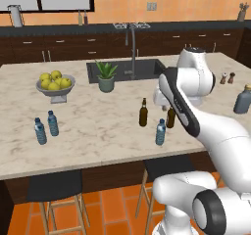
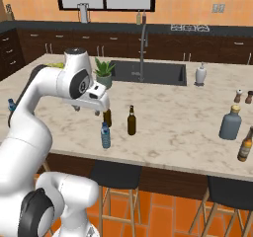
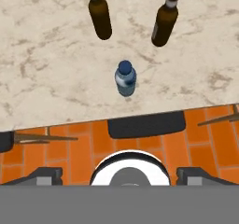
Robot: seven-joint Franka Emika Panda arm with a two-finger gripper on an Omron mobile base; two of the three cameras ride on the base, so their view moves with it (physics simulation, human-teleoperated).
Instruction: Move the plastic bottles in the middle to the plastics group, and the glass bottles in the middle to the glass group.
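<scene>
Water bottle: the small clear bluish bottle with the blue cap (image 1: 161,132) stands upright in the middle of the surface, close to its front edge, just in front of the two brown bottles.
Brown bottles: two amber long-necked bottles (image 1: 143,113), upright, side by side behind the water bottle, near it but apart from it and from each other.
Handling, water bottle: probably light and thin-walled; likely to dent under a hard squeeze and tip easily. Best taken around the body, at the label band below the cap.
Handling, brown bottles: judged heavier, stiff, smooth and breakable; the wide lower body offers a safer hold than the slim neck.
Hand: the hand (image 2: 91,107) hangs above the water bottle, fingers spread wide, holding nothing.
Plastics group: two like water bottles (image 1: 46,127) stand far to the left of the middle water bottle.
Glass group: the squat grey-blue bottle (image 2: 231,123) stands far to the right of it, another brown bottle just beside.
Surface: pale marble-patterned top (image 1: 98,131), flat and smooth, probably slick under bottle bases.
Room: beyond the water bottle, a potted plant (image 1: 106,76), a sink and a fruit bowl (image 1: 55,83); stools and orange tile floor lie below the front edge.
</scene>
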